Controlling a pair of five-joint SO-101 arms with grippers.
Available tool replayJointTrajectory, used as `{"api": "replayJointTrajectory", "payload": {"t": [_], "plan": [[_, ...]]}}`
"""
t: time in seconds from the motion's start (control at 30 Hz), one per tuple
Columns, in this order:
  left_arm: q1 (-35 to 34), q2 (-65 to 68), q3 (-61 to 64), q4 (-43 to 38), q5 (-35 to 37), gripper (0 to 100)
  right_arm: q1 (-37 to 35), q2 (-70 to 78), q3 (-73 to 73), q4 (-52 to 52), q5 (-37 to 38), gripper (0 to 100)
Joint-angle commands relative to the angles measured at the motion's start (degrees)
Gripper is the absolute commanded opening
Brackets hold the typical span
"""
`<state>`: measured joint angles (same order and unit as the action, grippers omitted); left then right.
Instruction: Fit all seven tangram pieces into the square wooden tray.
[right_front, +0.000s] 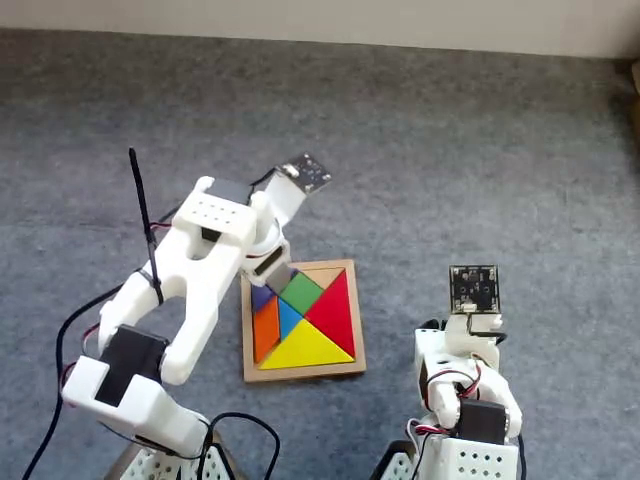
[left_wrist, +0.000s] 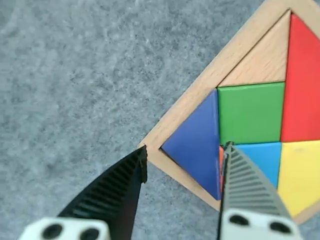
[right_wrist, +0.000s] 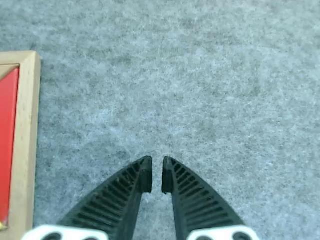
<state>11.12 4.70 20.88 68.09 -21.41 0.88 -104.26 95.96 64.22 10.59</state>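
The left pincer (left_wrist: 185, 148), spread, straddles the tray (left_wrist: 200, 80) corner and blue triangle (left_wrist: 197, 137); the right pincer (right_wrist: 155, 174) is pressed together.

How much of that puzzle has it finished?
Six pieces look seated in the tray, among them the red triangle and green square. Nothing is held: the open left gripper straddles the tray's corner at the dark blue triangle. One triangular gap is left to fill.
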Motion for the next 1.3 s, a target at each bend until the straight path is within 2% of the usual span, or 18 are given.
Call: {"api": "replayJointTrajectory", "payload": {"t": [0.0,0.33,0.63,1.0,1.27], "plan": [[-1.36,-1.71,-3.91,0.00,0.53,24,0.57,-0.92,5.93,-0.75,-0.09,5.2],[-1.71,-7.69,0.75,0.35,0.53,24,0.57,-0.92,5.93,-0.75,-0.09,5.2],[-2.24,-7.69,12.88,-12.40,0.53,24,0.57,-0.92,5.93,-0.75,-0.09,5.2],[-6.55,-9.36,13.32,-11.96,0.35,24,0.57,-0.92,5.93,-0.75,-0.09,5.2],[-3.56,-24.13,13.58,-1.32,0.62,24,0.57,-0.92,5.93,-0.75,-0.09,5.2]]}}
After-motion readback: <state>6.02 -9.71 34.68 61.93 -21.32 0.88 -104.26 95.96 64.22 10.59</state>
